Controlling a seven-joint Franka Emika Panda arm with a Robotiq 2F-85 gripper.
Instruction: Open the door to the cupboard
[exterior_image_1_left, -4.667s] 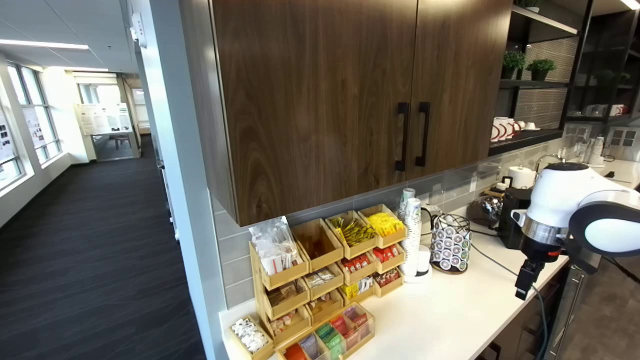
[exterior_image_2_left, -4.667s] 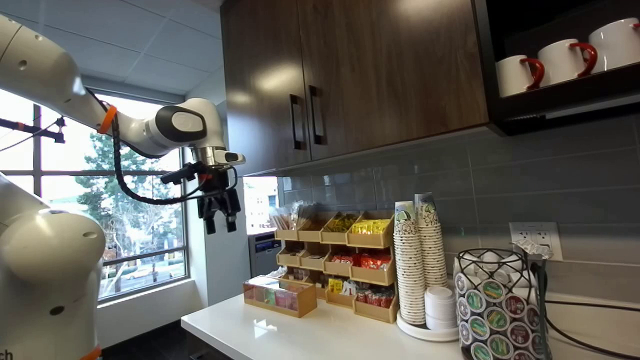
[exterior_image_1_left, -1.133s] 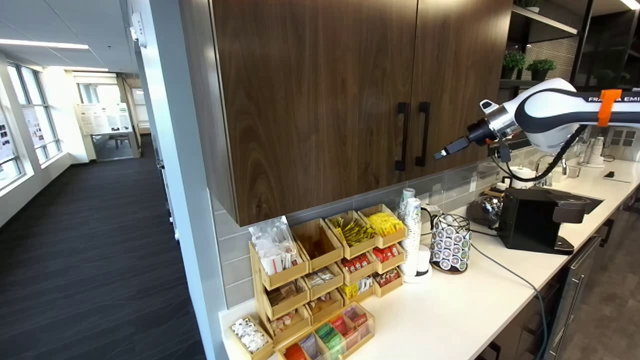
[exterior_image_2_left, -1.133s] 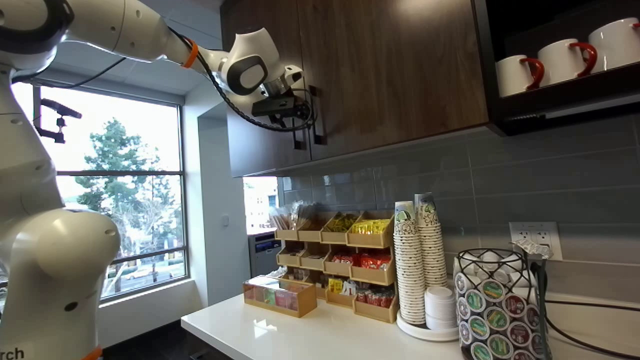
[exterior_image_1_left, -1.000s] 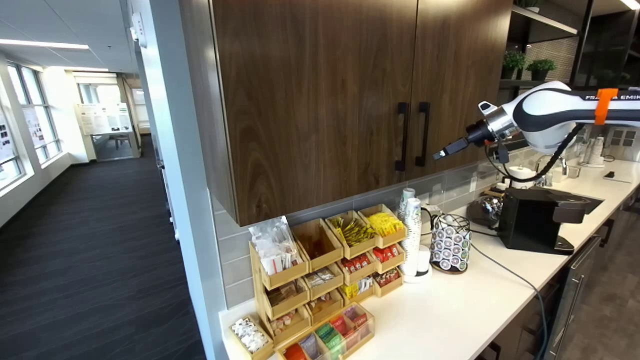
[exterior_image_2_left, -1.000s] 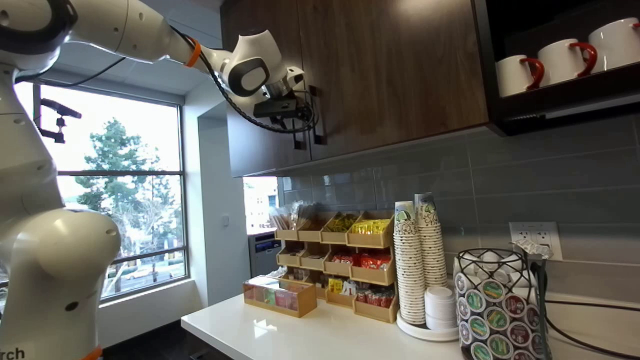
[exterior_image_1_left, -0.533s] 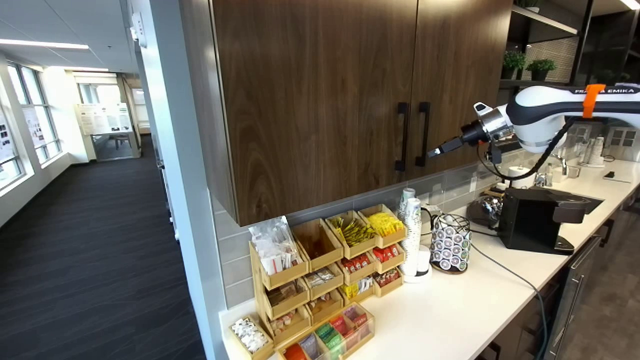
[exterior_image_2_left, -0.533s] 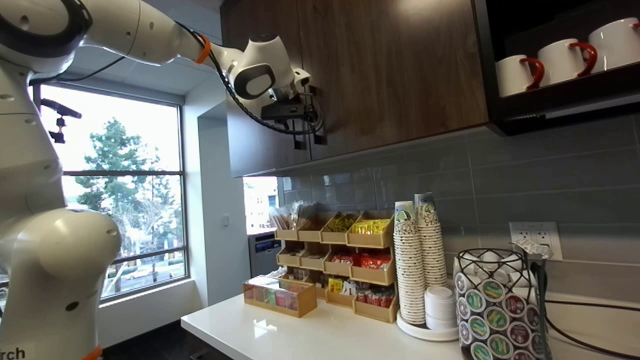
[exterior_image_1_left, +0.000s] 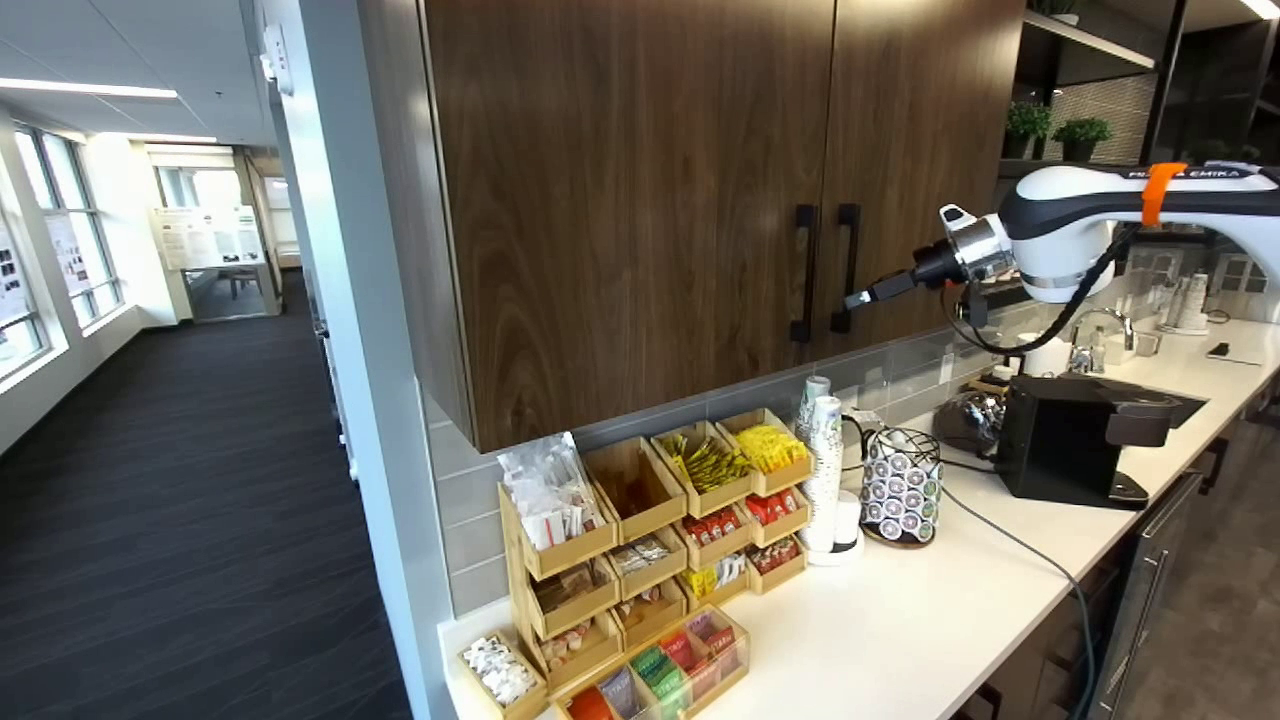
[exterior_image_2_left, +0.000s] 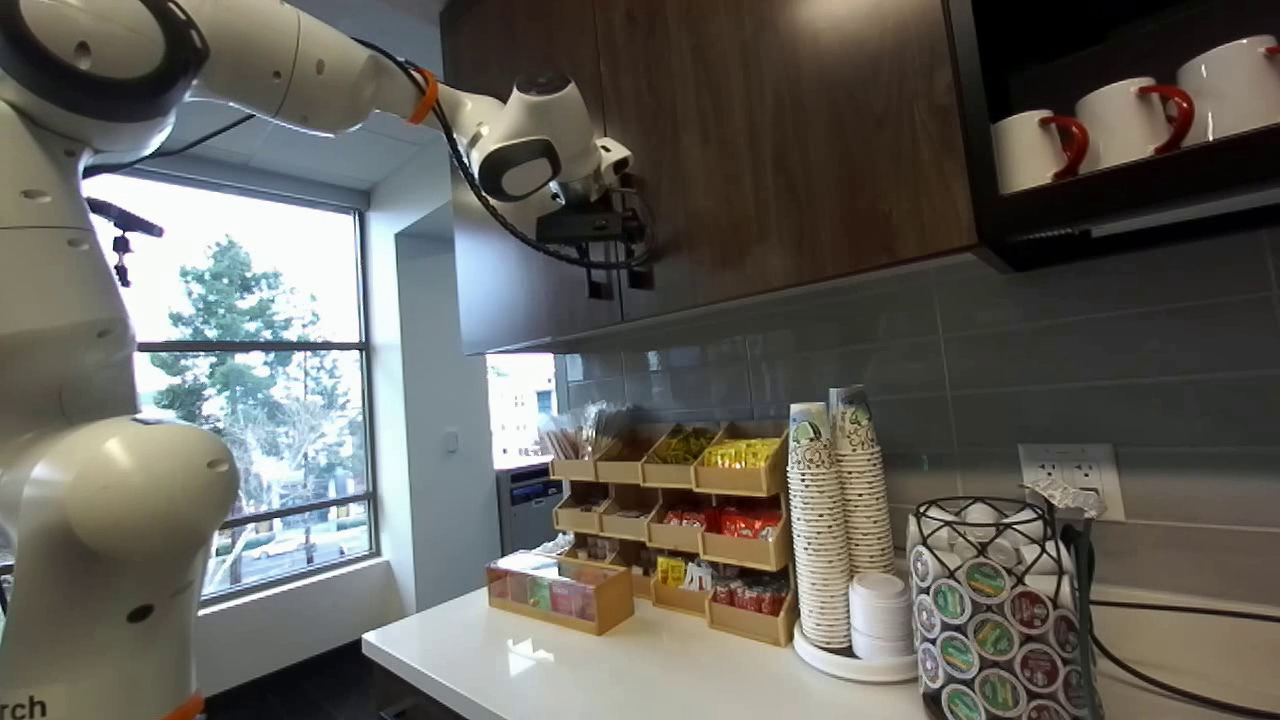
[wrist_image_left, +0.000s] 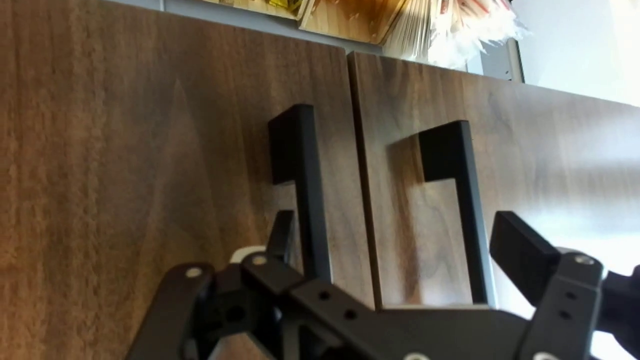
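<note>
Above the white counter (exterior_image_1_left: 890, 610), the cupboard door (exterior_image_1_left: 925, 150) is closed — grasp and pull both remain. The gripper (wrist_image_left: 400, 232), spread wide, brackets both handles (wrist_image_left: 311, 210), apparently holding neither — contact is hard to judge.

"rch" reads on the robot's lower body (exterior_image_2_left: 115, 590), and "EMIKA", blurred, on its forearm (exterior_image_1_left: 1210, 203)

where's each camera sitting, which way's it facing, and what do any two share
An exterior view: on the hallway side, facing the cupboard and counter; arm and gripper at picture right.
An exterior view: below cupboard level, nearer the mugs, facing the cupboard and window; much of the arm shows.
Wrist view: on the arm itself, picture upside down, facing the door and both handles; the gripper's spread fingers show.
Both exterior views share the cupboard, wooden bins and paper cups.
</note>
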